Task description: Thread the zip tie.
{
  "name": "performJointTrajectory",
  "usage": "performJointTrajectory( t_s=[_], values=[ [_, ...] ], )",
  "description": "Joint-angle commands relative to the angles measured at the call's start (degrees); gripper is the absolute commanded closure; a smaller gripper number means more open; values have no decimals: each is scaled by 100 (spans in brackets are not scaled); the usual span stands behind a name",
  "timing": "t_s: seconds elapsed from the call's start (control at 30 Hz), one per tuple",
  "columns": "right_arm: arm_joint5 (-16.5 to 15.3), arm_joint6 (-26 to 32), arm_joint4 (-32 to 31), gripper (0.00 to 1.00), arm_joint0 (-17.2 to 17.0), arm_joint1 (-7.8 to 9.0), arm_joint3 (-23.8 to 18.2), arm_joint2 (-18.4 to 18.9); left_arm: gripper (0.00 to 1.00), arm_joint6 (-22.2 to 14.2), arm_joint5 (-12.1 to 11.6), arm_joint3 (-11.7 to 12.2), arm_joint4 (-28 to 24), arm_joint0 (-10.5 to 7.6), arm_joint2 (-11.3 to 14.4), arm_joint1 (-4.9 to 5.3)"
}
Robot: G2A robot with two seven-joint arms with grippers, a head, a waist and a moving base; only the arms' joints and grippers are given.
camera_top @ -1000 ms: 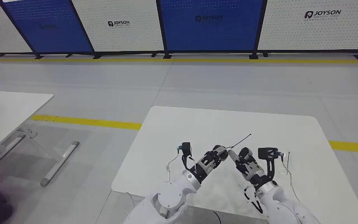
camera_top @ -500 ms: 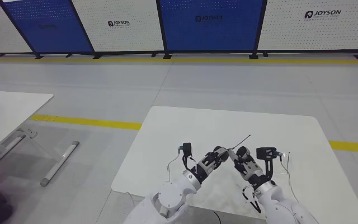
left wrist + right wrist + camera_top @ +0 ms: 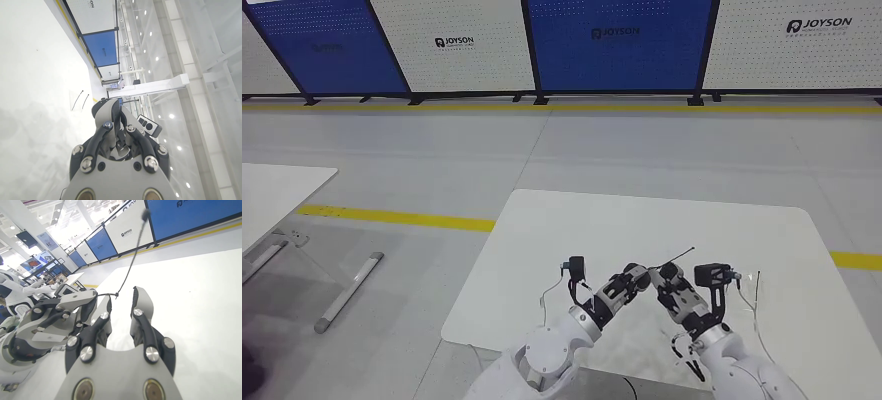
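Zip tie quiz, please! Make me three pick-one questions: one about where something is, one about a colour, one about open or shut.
1. Where do the spare zip ties lie?
A. on the table
B. on the floor
C. in a box

2. What colour is the zip tie in the left gripper?
A. red
B. black
C. white

3. How is the right gripper?
A. open
B. shut on the tie
C. shut on nothing

Answers:
1 A: they lie on the white tabletop.
2 B: the strap looks black against the panels.
3 A: a clear gap shows between its fingers.
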Motion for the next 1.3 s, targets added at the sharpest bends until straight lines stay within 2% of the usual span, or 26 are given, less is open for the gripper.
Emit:
performJointTrajectory(
  t_s=[0.0, 0.1, 0.23, 0.37, 0.43, 0.47, 0.7, 0.83, 1.27],
  values=[
    [8, -12, -14, 72, 0, -2, 4, -15, 100, -4, -11, 1, 4, 6, -1, 0],
    [-3, -41, -27, 74, -3, -5, 5, -30, 100, -5, -23, 2, 17, 21, 3, 0],
    [-21, -65, -40, 83, -10, -6, 3, -37, 100, 0, -27, -4, 41, 34, 1, 2],
    [-37, -82, -37, 87, -18, -7, 4, -35, 100, 4, -38, -9, 58, 44, -3, 2],
    [-45, -84, -34, 91, -20, -7, 5, -34, 100, 3, -40, -11, 64, 46, -3, 2],
    [-49, -86, -32, 100, -22, -7, 5, -33, 100, 4, -39, -11, 69, 47, -3, 2],
    [-72, -84, -41, 100, -35, -4, 2, -16, 100, 11, -45, -13, 73, 51, 1, -1],
    [-87, -53, -47, 100, -42, -2, 2, -18, 100, 38, -130, -46, 61, 60, -6, -4],
    [-90, 33, -131, 100, -27, -2, 60, -66, 100, -15, -203, -281, 130, 108, -18, 5]
  ],
)
